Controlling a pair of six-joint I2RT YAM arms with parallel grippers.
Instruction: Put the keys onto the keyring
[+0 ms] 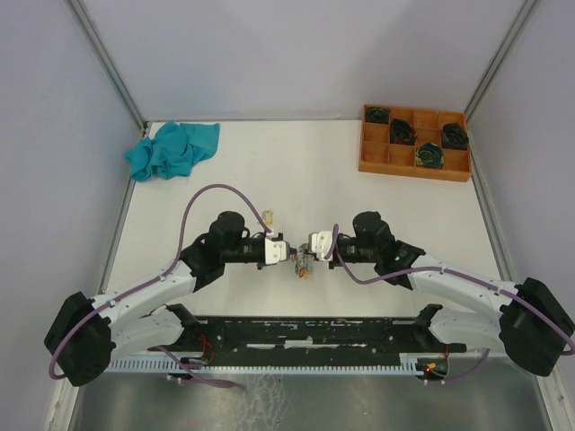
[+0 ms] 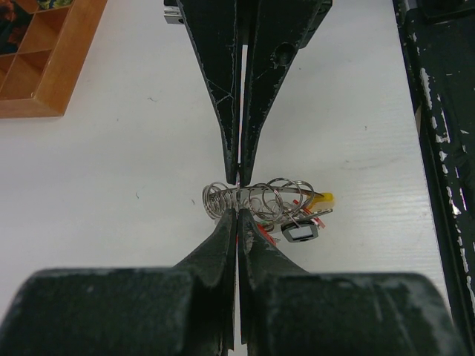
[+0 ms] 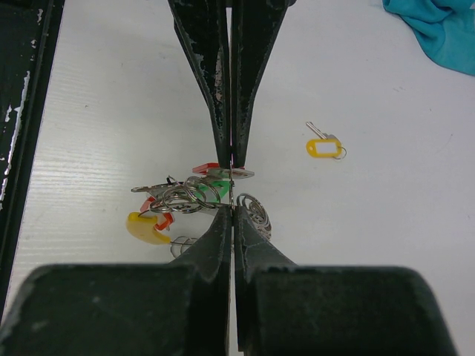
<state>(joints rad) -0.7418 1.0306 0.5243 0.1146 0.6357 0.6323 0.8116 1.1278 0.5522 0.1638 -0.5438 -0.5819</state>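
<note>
The keyring (image 2: 271,197), a silvery coil of wire with a long yellow tag (image 3: 145,228) and a small dark tag (image 2: 300,232), hangs between both grippers at the table's middle (image 1: 303,266). My left gripper (image 2: 239,213) is shut on its wire from one side. From the other side my right gripper (image 3: 233,209) is shut on the same wire. In the right wrist view a red-tagged key (image 3: 205,168) and a green-tagged key (image 3: 216,194) sit in the cluster on the ring. A key with a pale yellow tag (image 3: 324,147) lies loose on the table behind the left gripper (image 1: 269,215).
A wooden compartment tray (image 1: 415,167) holding black coils stands at the back right. A teal cloth (image 1: 171,150) lies at the back left. A black rail (image 1: 314,332) runs along the near edge between the arm bases.
</note>
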